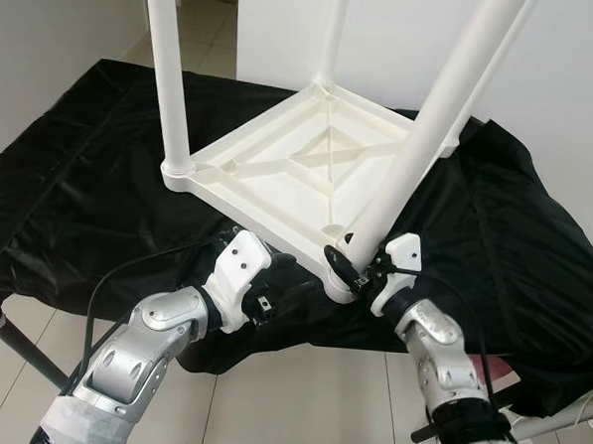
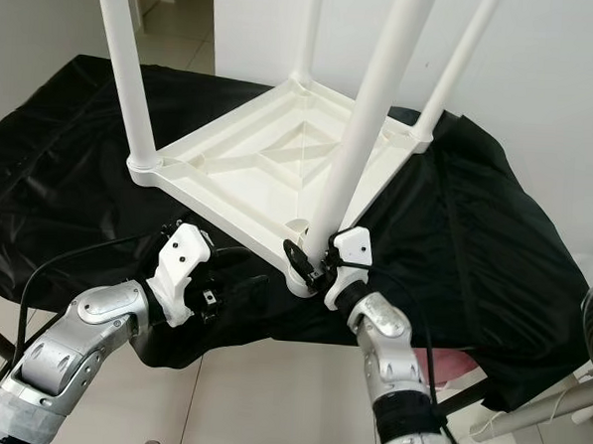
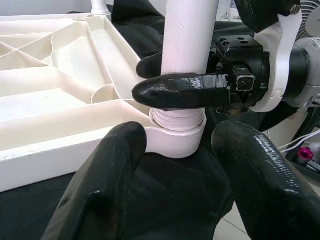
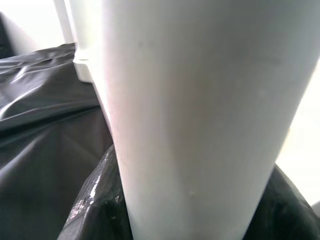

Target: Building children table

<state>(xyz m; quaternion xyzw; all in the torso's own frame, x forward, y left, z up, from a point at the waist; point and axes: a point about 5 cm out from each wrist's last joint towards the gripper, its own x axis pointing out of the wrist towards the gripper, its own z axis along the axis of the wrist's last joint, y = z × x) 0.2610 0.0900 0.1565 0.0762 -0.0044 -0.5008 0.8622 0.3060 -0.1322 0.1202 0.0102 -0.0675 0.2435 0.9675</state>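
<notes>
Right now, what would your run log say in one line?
stage: seating fourth leg | right claw: shut on near table leg above corner socket | left claw: open, beside socket | tabletop: upside down on black cloth

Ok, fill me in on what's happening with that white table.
A white plastic table top lies upside down on a black cloth, with four white legs pointing up. The robot's right tool is clamped around the near leg just above its corner socket, where the threads are visible. The left tool is open, hovering close in front of that same socket without touching it.
</notes>
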